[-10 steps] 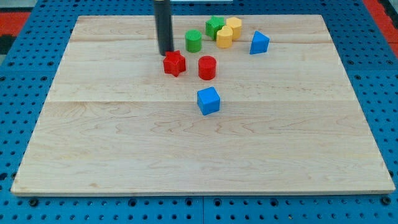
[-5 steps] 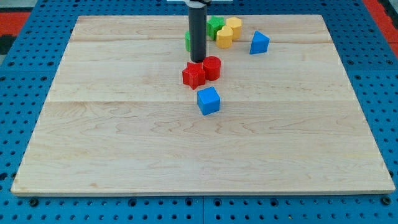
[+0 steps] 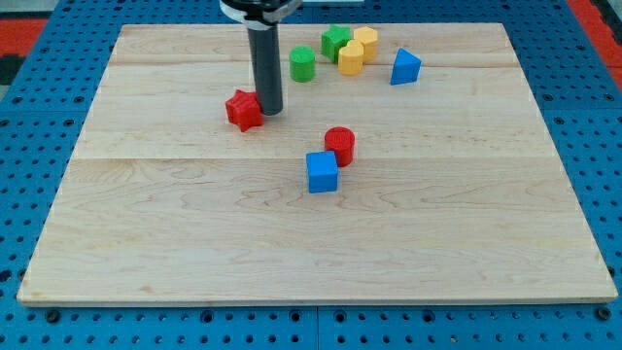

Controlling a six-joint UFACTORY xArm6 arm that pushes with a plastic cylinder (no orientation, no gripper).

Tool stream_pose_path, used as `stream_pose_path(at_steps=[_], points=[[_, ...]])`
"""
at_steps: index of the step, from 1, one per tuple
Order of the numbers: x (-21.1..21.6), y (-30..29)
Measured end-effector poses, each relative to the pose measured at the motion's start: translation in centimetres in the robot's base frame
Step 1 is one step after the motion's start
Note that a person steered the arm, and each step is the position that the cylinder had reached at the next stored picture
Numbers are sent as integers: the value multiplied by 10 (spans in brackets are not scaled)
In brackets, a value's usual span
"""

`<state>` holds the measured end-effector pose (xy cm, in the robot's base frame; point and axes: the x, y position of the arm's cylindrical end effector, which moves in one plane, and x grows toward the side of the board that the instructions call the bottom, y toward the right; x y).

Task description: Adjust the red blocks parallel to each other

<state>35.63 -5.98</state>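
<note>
A red star block (image 3: 244, 110) lies left of the board's middle, in the upper half. My tip (image 3: 269, 110) stands right beside it, touching its right side. A red cylinder (image 3: 339, 145) stands further to the right and lower, touching the upper right corner of a blue cube (image 3: 322, 172). The dark rod rises from the tip to the view's top edge.
A green cylinder (image 3: 302, 64), a green block (image 3: 336, 42), two yellow blocks (image 3: 351, 56) (image 3: 366, 41) and a blue triangular block (image 3: 405, 67) cluster near the board's top edge. The wooden board (image 3: 146, 243) lies on a blue pegboard.
The red star has moved left, away from the red cylinder. The red cylinder has moved down-right against the blue cube, which shifted slightly down. My tip has moved left and a little down.
</note>
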Motion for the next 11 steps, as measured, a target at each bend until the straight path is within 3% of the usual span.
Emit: stream_pose_path(at_steps=[1, 4, 6, 8, 9, 11], points=[[-19, -5], [-18, -107], [43, -17], [46, -75], [67, -27], [15, -19]])
